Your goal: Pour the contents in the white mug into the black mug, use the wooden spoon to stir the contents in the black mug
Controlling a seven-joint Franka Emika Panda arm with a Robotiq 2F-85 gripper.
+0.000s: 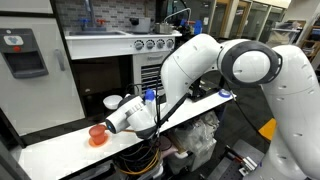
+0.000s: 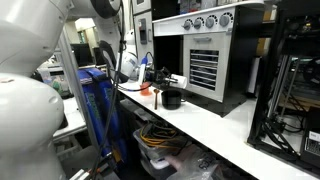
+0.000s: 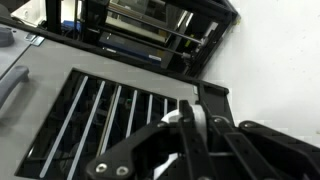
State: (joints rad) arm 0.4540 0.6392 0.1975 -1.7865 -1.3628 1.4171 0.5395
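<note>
In the wrist view my gripper is shut on the white mug, whose curved white wall shows between the dark fingers. The gripper reaches out level over the table, just above the black mug, which stands upright in front of the oven. In an exterior view a white bowl sits just beyond my white wrist. My arm hides the black mug in that view. The wooden spoon is beside the black mug.
An orange-red cup on a saucer stands on the white table close to my wrist. A white oven rises right behind the mugs. A blue frame and cables lie beside and under the table.
</note>
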